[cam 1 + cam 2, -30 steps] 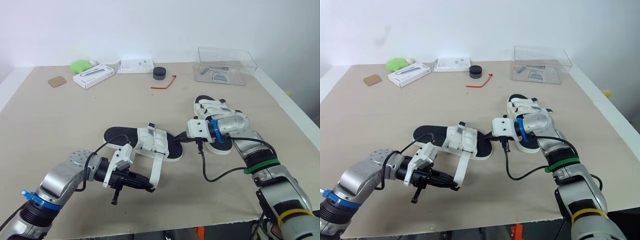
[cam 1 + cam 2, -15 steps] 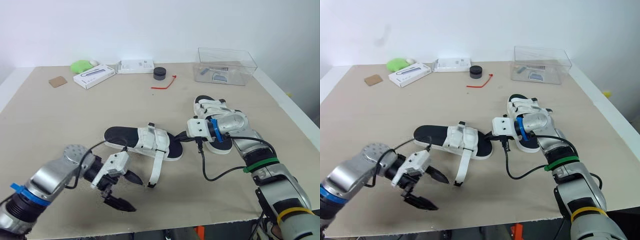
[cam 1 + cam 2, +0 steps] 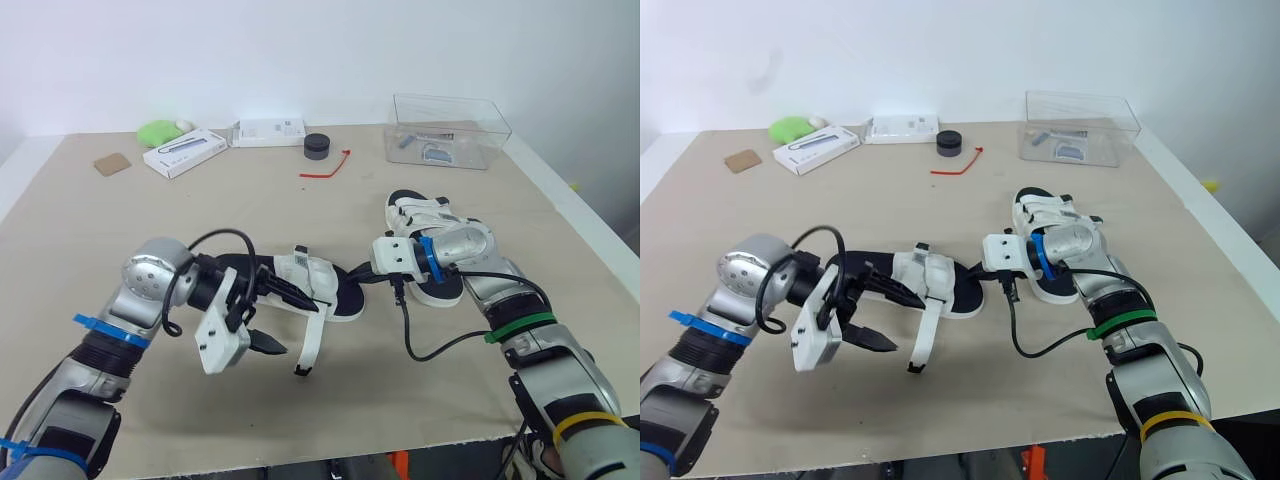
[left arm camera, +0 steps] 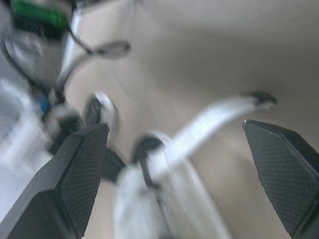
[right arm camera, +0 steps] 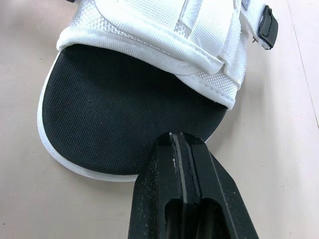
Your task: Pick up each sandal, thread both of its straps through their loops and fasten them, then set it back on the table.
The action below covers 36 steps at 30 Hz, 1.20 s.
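Observation:
A white-strapped sandal with a black sole lies mid-table, one long strap trailing loose toward me onto the table. My left gripper is open beside it, one finger over the straps and one below, with the loose strap lying free between the fingers. My right gripper is shut, its tip resting on the toe edge of this sandal's sole. The second sandal lies just behind my right wrist, partly hidden by it.
At the back stand a clear plastic box, a black round cap, a red tie, two white boxes, a green object and a brown square. The table's right edge runs close to my right arm.
My left gripper let go of the strap's end, opened wide and swung up toward the sandal. The strap now lies loose. The right gripper has not moved.

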Tool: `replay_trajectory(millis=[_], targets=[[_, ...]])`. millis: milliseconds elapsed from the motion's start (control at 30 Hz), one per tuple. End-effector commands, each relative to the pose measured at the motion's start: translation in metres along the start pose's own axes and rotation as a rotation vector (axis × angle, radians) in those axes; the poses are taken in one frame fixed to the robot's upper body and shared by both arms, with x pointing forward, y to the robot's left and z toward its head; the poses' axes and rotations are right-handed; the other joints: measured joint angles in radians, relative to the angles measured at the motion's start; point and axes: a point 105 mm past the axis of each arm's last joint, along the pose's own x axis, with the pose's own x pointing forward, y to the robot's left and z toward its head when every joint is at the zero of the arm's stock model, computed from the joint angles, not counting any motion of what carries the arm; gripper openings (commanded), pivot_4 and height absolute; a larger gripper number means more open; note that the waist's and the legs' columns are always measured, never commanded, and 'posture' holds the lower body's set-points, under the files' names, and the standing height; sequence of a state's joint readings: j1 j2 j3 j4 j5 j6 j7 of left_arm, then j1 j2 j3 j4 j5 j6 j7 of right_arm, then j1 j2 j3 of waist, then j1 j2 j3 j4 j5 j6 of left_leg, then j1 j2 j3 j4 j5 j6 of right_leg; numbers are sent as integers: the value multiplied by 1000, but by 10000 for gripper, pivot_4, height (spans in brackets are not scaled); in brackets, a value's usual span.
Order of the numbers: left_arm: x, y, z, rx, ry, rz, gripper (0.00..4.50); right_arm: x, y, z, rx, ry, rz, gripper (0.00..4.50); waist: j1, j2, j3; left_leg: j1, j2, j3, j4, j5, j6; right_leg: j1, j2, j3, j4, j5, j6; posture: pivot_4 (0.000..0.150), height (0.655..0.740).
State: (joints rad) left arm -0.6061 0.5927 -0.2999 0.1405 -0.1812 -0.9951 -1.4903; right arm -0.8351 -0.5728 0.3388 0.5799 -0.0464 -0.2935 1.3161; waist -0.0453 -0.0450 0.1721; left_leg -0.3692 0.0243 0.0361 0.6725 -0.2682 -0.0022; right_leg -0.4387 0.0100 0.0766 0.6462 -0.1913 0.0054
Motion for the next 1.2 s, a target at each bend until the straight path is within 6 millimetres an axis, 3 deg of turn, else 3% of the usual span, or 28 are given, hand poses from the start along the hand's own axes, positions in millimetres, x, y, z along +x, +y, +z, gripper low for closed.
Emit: replay_trajectory(millis=[33, 167, 400, 500, 667, 700, 733, 767, 833, 1067, 1200], targets=[[7, -5, 3, 53, -12, -2, 44491, 1, 10, -11, 25, 47, 36, 0, 0, 0, 0, 0, 0, 0, 0, 0, 0, 0, 0, 0, 0, 0, 0, 1500, 7400], [13, -18, -1, 61, -4, -46, 44491, -1, 11, -12, 29, 50, 35, 0, 0, 0, 0, 1, 0, 1, 0, 0, 0, 0, 0, 1, 0, 0, 1, 1500, 7400], [19, -15, -13, 71, 35, -39, 44491, -2, 13, -12, 34, 51, 36, 0, 0, 0, 0, 0, 0, 1, 0, 0, 1, 0, 0, 0, 0, 0, 1, 1500, 7400], [21, -15, -15, 52, 36, -41, 36531, -2, 13, -12, 36, 51, 34, 0, 0, 0, 0, 0, 0, 1, 0, 0, 1, 0, 0, 1, 0, 0, 1, 1500, 7400], [25, -10, -16, 35, 23, -4, 12489, -2, 14, -13, 40, 53, 32, 0, 0, 0, 0, 0, 1, 1, 0, -1, 2, 0, 1, 0, 0, 0, 1, 1500, 7400], [25, -10, -17, 32, 24, -4, 9718, -2, 14, -13, 41, 53, 31, 0, 0, 0, 0, 0, 1, 1, 0, -1, 2, 0, 1, 0, 0, 0, 1, 1500, 7400], [25, -10, -18, 28, 25, -5, 3310, -3, 13, -13, 42, 54, 30, 0, 0, 0, 0, 0, 1, 1, 0, -1, 2, 0, 1, 0, 0, 0, 1, 1500, 7400], [26, -10, -19, 12, 23, -1, 895, -3, 13, -13, 43, 54, 29, 0, 0, 0, 0, 0, 1, 1, 0, -1, 2, 0, 1, 0, 0, 0, 1, 1500, 7400], [26, -8, -20, -31, 19, 17, 895, -3, 13, -13, 44, 56, 28, 0, 0, 0, 0, 0, 1, 1, 0, -1, 2, 0, 1, 0, 0, 0, 1, 1500, 7400], [16, 19, -22, -538, -104, 159, 895, -6, 12, -15, 43, 63, 24, 0, 0, 0, 0, 0, 1, 1, 0, -1, 2, 0, 1, 0, 0, 0, 1, 1500, 7400], [-6, 41, -29, -1038, -245, 201, 895, -6, 10, -14, 39, 67, 22, 0, 0, 0, 0, 0, 1, 0, 0, -1, 2, 0, 2, 0, 0, -1, 1, 1500, 7400]])
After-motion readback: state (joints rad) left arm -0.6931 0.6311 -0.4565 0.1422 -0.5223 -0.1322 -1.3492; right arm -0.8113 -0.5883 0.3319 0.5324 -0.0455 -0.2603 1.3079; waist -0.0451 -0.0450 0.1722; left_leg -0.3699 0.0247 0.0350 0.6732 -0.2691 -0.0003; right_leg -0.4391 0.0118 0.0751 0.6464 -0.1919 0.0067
